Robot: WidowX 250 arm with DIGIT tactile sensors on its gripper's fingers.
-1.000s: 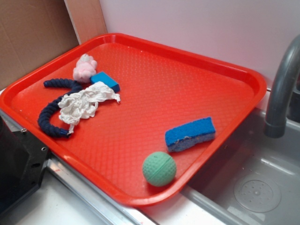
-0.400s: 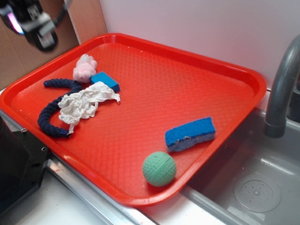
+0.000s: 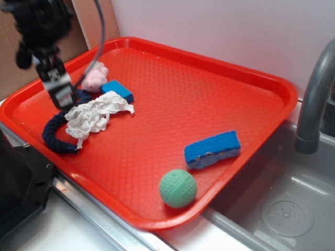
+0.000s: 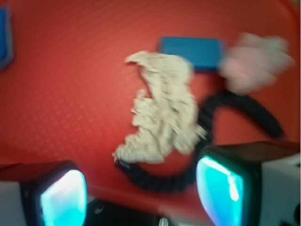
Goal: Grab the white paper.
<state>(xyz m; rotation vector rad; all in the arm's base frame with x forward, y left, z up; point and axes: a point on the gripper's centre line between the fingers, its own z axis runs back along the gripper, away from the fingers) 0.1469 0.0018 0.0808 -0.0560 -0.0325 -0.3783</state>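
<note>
Exterior view: hung above the left end of the red tray (image 3: 220,78), the gripper (image 3: 62,97), pointing down at the dark blue rope ring (image 3: 52,133) and apart from everything below. Lay crumpled on the tray floor just right of the gripper, the white paper (image 3: 97,115), draped partly over the rope ring, its far tip close to a small blue block (image 3: 118,90). Behind that, a pale pink fluffy toy (image 3: 95,77); well apart toward the near right, a blue sponge (image 3: 212,149) and a green ball (image 3: 178,188). Probably positioned so for a drop onto the wad, though offset slightly to its left. Wrist view, blurred: lay ahead of and between the two fingertips (image 4: 61,197), the white paper (image 4: 164,113), untouched, with the rope ring (image 4: 244,110) curling round its right and lower sides, the block (image 4: 190,51) and toy (image 4: 256,61) beyond. Jaws spread wide, holding nothing, presumably opened to straddle the wad. Risk judged: catching the rope along with the paper, given the overlap.
</note>
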